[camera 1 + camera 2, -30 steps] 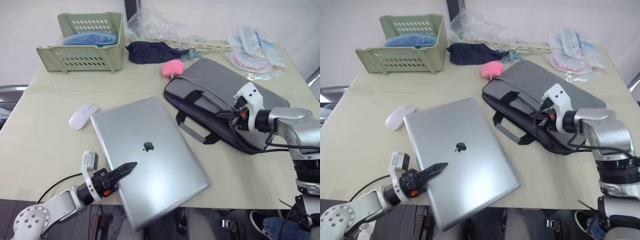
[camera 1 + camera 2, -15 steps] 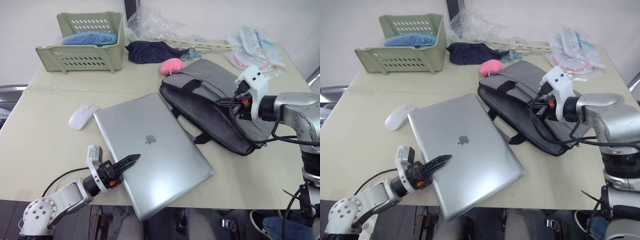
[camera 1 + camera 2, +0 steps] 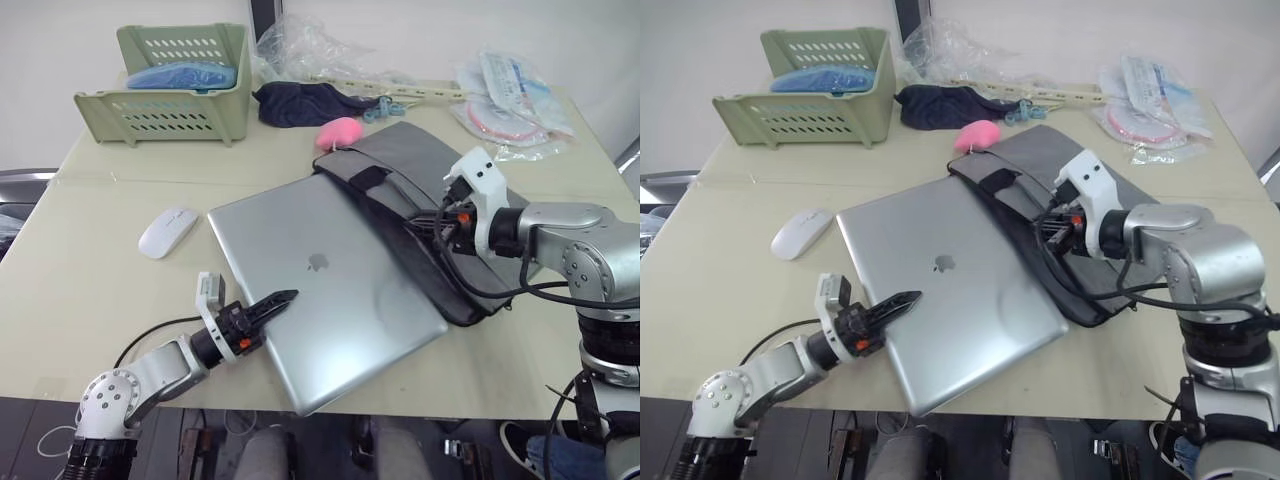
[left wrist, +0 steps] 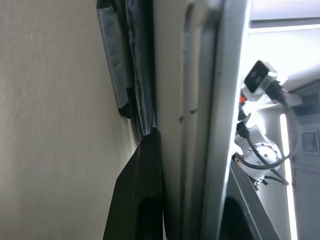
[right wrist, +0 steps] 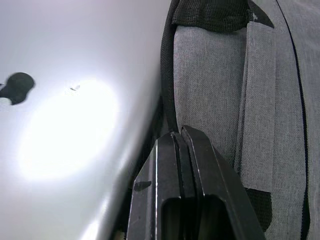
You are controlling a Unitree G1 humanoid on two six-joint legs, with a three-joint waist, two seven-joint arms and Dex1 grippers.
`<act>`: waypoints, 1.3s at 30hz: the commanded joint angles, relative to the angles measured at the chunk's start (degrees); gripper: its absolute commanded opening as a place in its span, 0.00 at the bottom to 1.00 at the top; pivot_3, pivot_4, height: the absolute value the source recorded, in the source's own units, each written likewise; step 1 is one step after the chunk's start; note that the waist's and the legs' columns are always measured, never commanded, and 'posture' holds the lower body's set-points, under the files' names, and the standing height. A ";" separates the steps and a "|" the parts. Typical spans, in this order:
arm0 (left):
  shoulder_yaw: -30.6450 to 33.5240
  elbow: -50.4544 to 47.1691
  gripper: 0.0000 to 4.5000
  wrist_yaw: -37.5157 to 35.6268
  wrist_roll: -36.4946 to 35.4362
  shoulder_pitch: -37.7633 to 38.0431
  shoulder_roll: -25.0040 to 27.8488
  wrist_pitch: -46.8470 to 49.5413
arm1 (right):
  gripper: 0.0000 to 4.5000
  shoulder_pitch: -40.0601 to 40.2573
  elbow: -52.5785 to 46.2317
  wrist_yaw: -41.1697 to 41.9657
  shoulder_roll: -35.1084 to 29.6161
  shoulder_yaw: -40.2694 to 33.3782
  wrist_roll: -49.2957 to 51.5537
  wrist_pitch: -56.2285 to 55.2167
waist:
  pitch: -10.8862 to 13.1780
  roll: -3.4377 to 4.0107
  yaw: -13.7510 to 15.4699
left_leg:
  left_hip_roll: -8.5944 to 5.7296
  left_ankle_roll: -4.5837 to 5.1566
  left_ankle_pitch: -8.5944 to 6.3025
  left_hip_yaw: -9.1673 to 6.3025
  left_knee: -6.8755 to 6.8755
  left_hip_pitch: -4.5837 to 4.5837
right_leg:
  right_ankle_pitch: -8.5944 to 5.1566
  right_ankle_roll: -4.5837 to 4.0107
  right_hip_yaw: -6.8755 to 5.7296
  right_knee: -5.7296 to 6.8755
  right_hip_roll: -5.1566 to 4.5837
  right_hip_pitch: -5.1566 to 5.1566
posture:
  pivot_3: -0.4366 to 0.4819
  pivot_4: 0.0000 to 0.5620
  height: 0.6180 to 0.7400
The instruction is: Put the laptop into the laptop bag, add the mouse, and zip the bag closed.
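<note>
From the head views, the laptop (image 3: 325,285) lies near the counter's (image 3: 90,260) front edge, its far side entering the laptop bag (image 3: 440,190). The mouse (image 3: 167,232) rests toward the left edge.

Left wrist: the left end effector (image 4: 192,200) clamps the laptop's edge.

Right wrist: the right end effector (image 5: 182,150) pinches the bag's black rim, fingers together.

**Even overhead light, hot glare on metal**

The scene is bright and evenly lit from above. Shadows on the tabletop (image 3: 90,270) are soft and short. A white glare patch blooms on the laptop (image 5: 65,130) lid beside the right hand (image 5: 182,137). Close surfaces in both wrist views are blurred.
</note>
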 commanded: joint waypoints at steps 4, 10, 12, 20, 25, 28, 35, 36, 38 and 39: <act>-0.08 -0.18 0.07 -1.21 -3.87 -4.27 -1.72 1.23 | 0.02 -2.01 -2.74 -2.29 1.01 -2.96 2.39 0.53 | 0.00 0.00 -0.08 | 0.00 0.00 0.00 0.01 0.00 0.01 | 0.00 0.00 0.00 0.01 0.00 0.00 | 0.48 0.27 1.00; -1.34 6.56 0.07 -2.17 2.32 -12.25 -3.96 1.44 | 0.02 -2.25 -2.89 -3.82 2.94 -2.90 4.05 1.62 | 0.00 -0.01 0.10 | -0.03 -0.02 0.02 0.13 0.06 -0.05 | 0.01 0.01 -0.04 0.03 0.01 0.01 | 0.48 0.27 1.00; -1.76 9.03 0.07 -3.03 4.90 -14.29 -3.64 3.12 | 0.02 -2.20 -2.81 -4.10 3.11 -2.75 4.19 1.56 | 0.00 0.00 -0.04 | -0.03 -0.03 0.02 0.21 0.08 -0.06 | 0.01 0.02 -0.06 0.04 0.03 0.02 | 0.48 0.27 1.00; 0.02 16.10 0.07 -11.12 14.17 -17.19 -2.29 8.01 | 0.02 -1.75 -2.48 -4.58 2.62 -2.23 4.10 0.56 | -0.02 0.03 -0.15 | 0.01 -0.06 0.04 0.25 -0.07 0.02 | 0.01 0.02 -0.06 -0.02 0.14 0.02 | 0.48 0.27 1.00; 0.98 19.39 0.07 -18.10 19.25 -19.36 0.53 11.80 | 0.02 -1.31 -2.87 -5.13 2.68 -2.46 4.44 0.66 | -0.02 0.03 -0.22 | 0.03 -0.26 0.16 0.27 -0.05 0.05 | 0.01 0.02 -0.01 0.05 0.14 0.02 | 0.48 0.27 1.00; 2.24 22.40 0.07 -19.96 21.09 -21.84 0.74 12.35 | 0.02 -1.22 -2.64 -5.26 2.77 -2.42 4.44 0.39 | -0.02 0.03 -0.26 | 0.08 -0.32 0.19 0.27 -0.06 0.06 | 0.01 0.01 0.00 0.07 0.21 0.02 | 0.48 0.27 1.00; 4.83 22.47 0.07 -14.23 18.05 -25.85 -5.73 13.77 | 0.02 -0.96 -2.56 -5.85 3.41 -2.29 4.59 -0.04 | -0.02 0.02 -0.10 | 0.10 -0.40 0.25 0.21 -0.06 0.04 | 0.01 0.01 0.01 0.08 0.21 0.02 | 0.48 0.27 1.00; 5.54 22.35 0.07 -12.10 16.78 -25.97 -7.20 13.43 | 0.02 -0.90 -2.61 -5.94 3.43 -2.31 4.64 -0.07 | -0.02 0.02 -0.02 | 0.10 -0.39 0.25 0.17 -0.06 0.01 | 0.01 0.01 0.00 0.07 0.21 0.01 | 0.48 0.27 1.00; 6.90 22.27 0.07 -7.88 14.65 -26.00 -9.60 12.84 | 0.02 -0.86 -2.77 -6.18 3.53 -2.40 4.75 -0.01 | -0.02 0.02 0.17 | 0.07 -0.39 0.25 0.08 -0.06 -0.04 | 0.01 0.01 0.01 0.06 0.19 0.02 | 0.48 0.27 1.00; 7.35 21.70 0.07 -6.07 14.35 -25.85 -10.53 12.62 | 0.02 -0.88 -2.90 -6.32 3.60 -2.45 4.84 0.11 | -0.02 0.02 0.19 | 0.06 -0.39 0.25 0.04 -0.06 -0.06 | 0.01 0.01 0.00 0.05 0.18 0.02 | 0.48 0.27 1.00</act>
